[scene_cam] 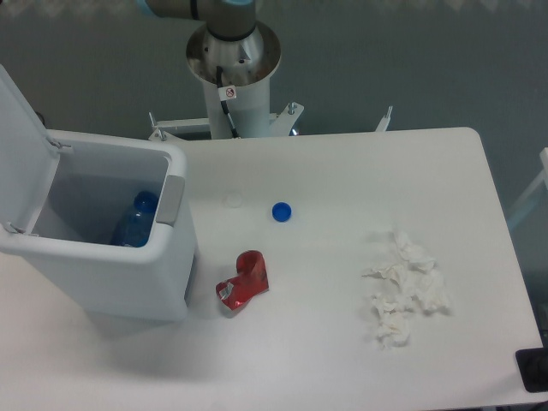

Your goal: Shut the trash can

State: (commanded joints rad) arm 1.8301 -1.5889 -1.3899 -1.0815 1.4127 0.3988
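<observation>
The white trash can [128, 274] stands at the table's left side with its mouth open. Its flat lid [21, 154] is swung up and leans back on the left, near the frame's edge. A grey push-tab [174, 199] sits on the right rim. Inside lies a blue bottle [133, 224]. The gripper is out of view; only the arm's base column [233, 68] and a bit of the arm at the top edge show.
On the table lie a crumpled red wrapper [243, 281], a blue bottle cap [281, 211], a small clear cap [233, 200], and crumpled white tissues [404, 288]. A dark object [534, 370] sits at the bottom right corner.
</observation>
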